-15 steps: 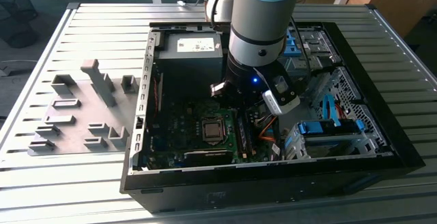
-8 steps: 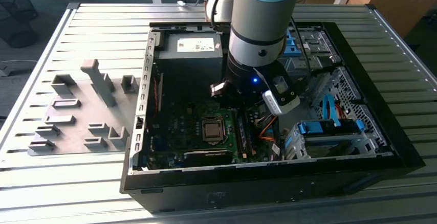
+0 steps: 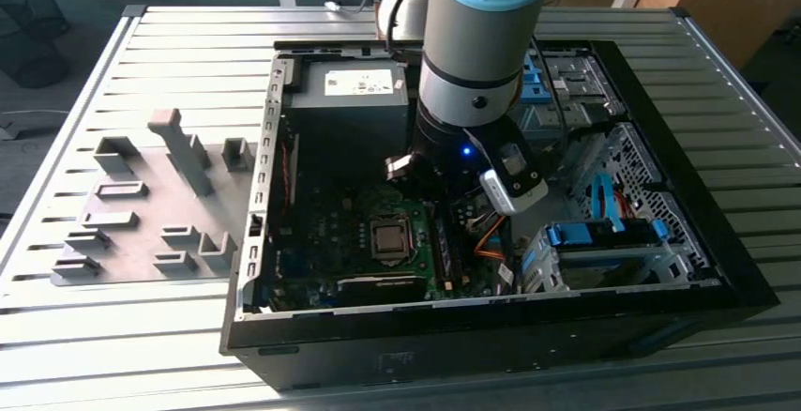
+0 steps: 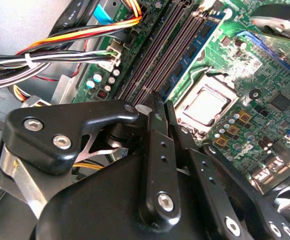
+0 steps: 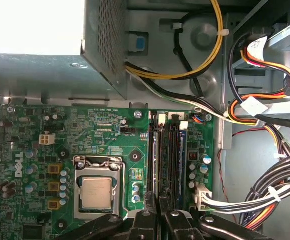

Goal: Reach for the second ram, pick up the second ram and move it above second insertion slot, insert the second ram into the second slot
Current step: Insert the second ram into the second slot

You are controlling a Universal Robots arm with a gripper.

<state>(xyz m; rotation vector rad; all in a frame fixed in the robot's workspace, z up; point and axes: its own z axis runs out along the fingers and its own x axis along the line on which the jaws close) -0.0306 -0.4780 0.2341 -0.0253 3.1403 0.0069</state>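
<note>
Reaching straight down into the open computer case (image 3: 701,270), the arm positions the gripper (image 4: 160,107) directly over the memory slots (image 5: 167,160) of the green motherboard (image 5: 105,135). In both wrist views the two black fingers (image 5: 150,220) stand close together with only a narrow gap, pinched on the upper edge of the second ram (image 4: 157,97), which stands on edge in line with the slots; how deep it is seated cannot be told. One ram stick (image 4: 190,50) with dark chips occupies a neighbouring slot. One processor socket (image 5: 96,192) lies beside the slots. Bundled cables (image 5: 265,195) run close along the slots' other side. One grey fixture plate (image 3: 150,205) rests on the bench (image 3: 126,336), at the exterior view's left.
</note>
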